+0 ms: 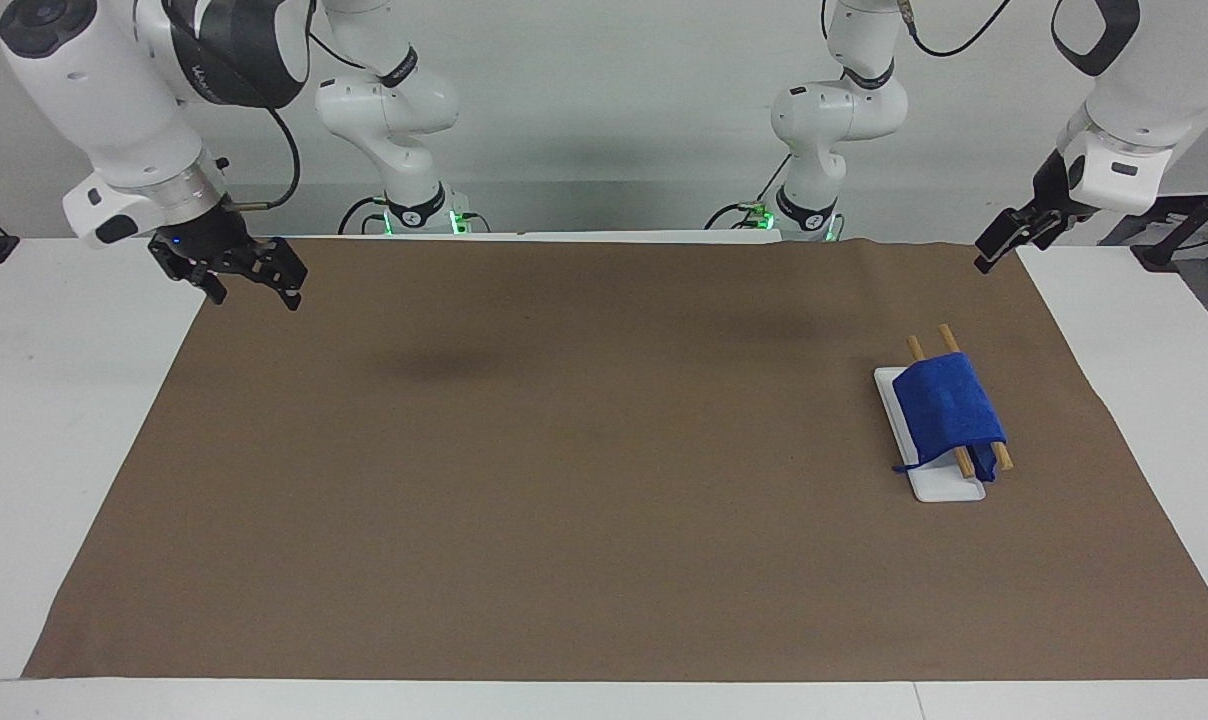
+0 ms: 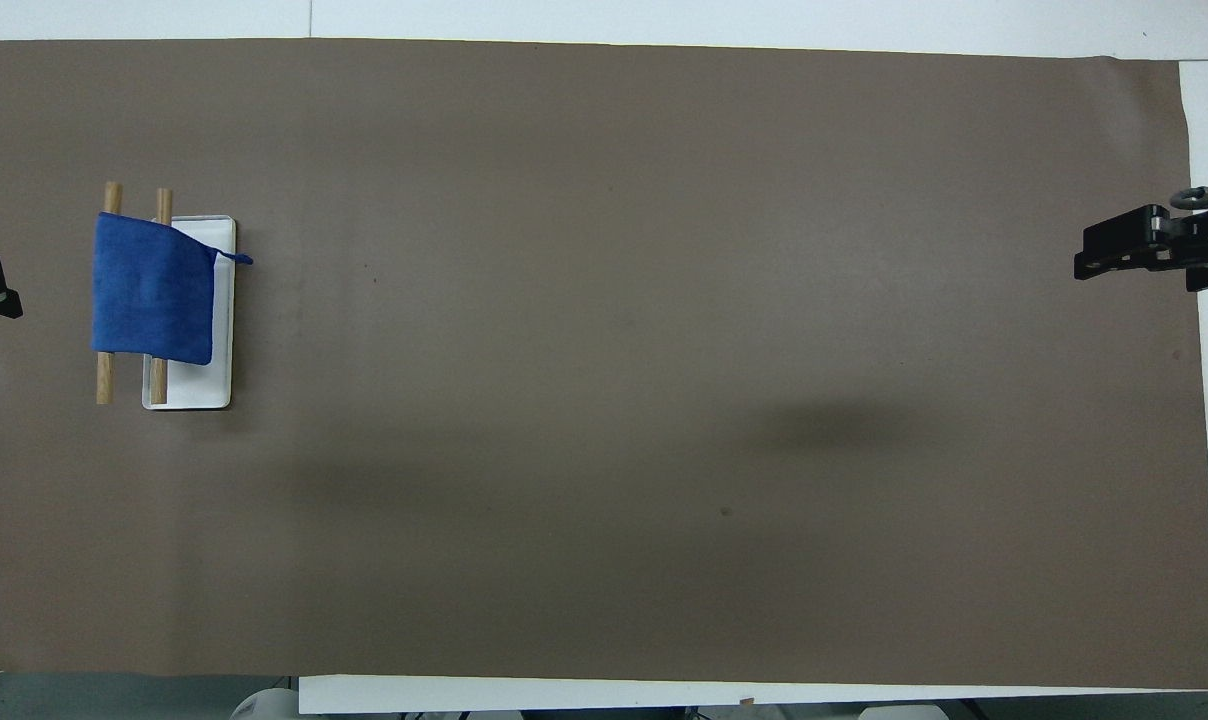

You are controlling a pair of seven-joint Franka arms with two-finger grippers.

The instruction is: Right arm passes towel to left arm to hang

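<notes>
The blue towel (image 1: pixel 949 415) hangs draped over two wooden rods (image 1: pixel 946 337) on a small white base (image 1: pixel 949 490), toward the left arm's end of the table. Its thin loop tail hangs off one corner. It also shows in the overhead view (image 2: pixel 152 300). My left gripper (image 1: pixel 994 252) is up in the air over the mat's edge at the left arm's end, well apart from the towel, and holds nothing. My right gripper (image 1: pixel 254 292) is open and empty, raised over the mat's edge at the right arm's end; it also shows in the overhead view (image 2: pixel 1114 255).
A brown mat (image 1: pixel 604 450) covers most of the white table (image 1: pixel 64 400). The rack with the towel is the only thing standing on the mat. The arms' bases stand at the table's robot end.
</notes>
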